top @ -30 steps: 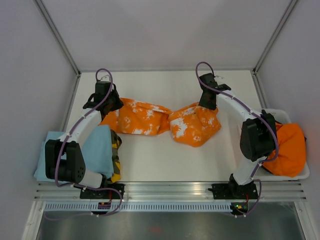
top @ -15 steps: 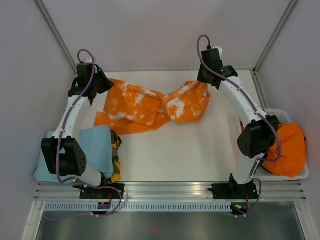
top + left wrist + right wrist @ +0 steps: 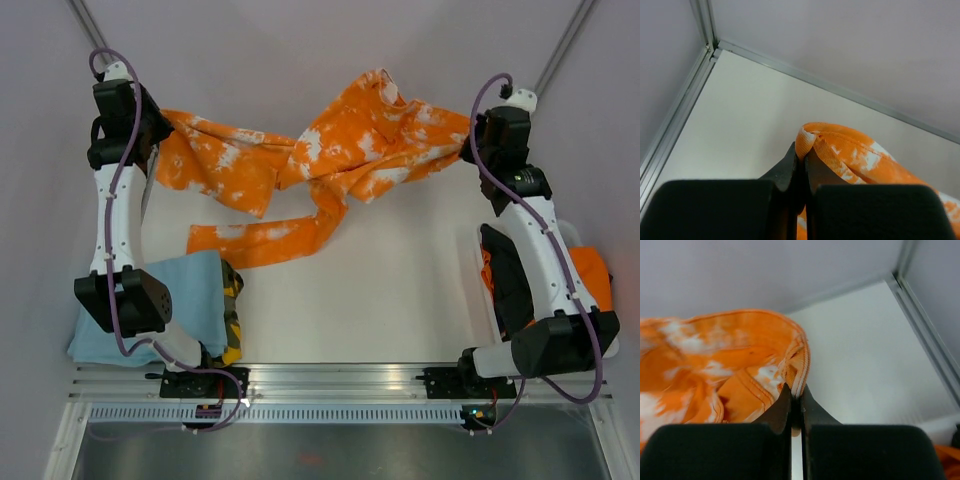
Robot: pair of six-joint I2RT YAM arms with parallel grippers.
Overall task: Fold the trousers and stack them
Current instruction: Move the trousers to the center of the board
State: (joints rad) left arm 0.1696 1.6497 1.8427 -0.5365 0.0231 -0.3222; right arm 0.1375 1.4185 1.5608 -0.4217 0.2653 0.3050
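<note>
The left gripper [image 3: 801, 155], high over the far-left corner of the table [image 3: 400, 300], pinches a thin edge of the trousers [image 3: 330, 150]. So slim a bite could slip if the arms pull apart hard. The garment hangs twisted mid-span, so a fold now would likely trap that twist. One leg droops onto the table's left half. Over the far-right corner the right gripper [image 3: 796, 392] pinches another edge, and the trousers stretch between both.
</note>
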